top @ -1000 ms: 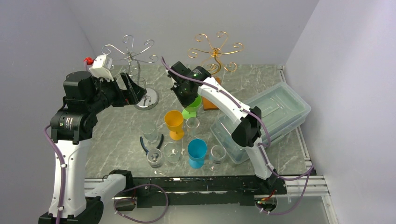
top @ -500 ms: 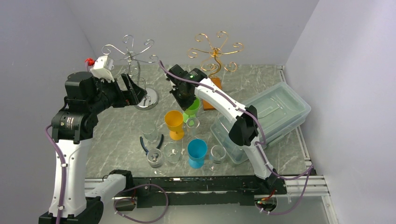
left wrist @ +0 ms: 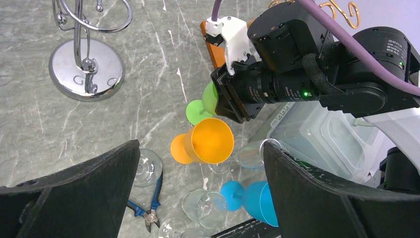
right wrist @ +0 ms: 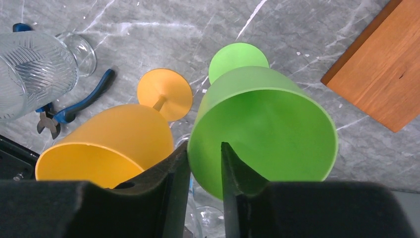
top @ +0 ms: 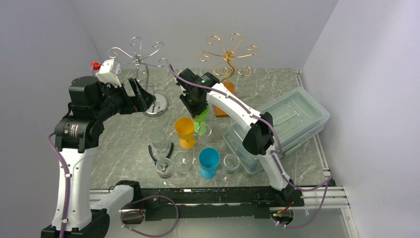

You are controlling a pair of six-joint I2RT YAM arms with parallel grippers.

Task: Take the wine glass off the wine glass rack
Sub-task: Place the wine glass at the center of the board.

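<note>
A green wine glass (right wrist: 262, 129) stands upright on its foot on the marble table, right beside an orange one (right wrist: 106, 144). My right gripper (right wrist: 204, 146) straddles the green rim, one finger outside and one inside, with a small gap showing: open a little. From above, the green wine glass (top: 202, 118) sits just under the right gripper (top: 198, 106). My left gripper (top: 141, 91) hangs wide open near the silver wine glass rack (top: 141, 54), holding nothing. In the left wrist view the left gripper (left wrist: 200, 146) looks down past the silver rack's base (left wrist: 86, 69). I see no glass hanging on either rack.
The gold rack (top: 228, 52) on a wooden base (top: 223, 106) stands behind the right arm. A blue glass (top: 208, 161), several clear glasses (top: 165, 166) and blue-handled pliers (top: 156, 153) crowd the near table. A clear plastic bin (top: 292, 119) lies at the right.
The right gripper came down slightly with the green glass, then its jaws parted from shut. The left arm has not moved.
</note>
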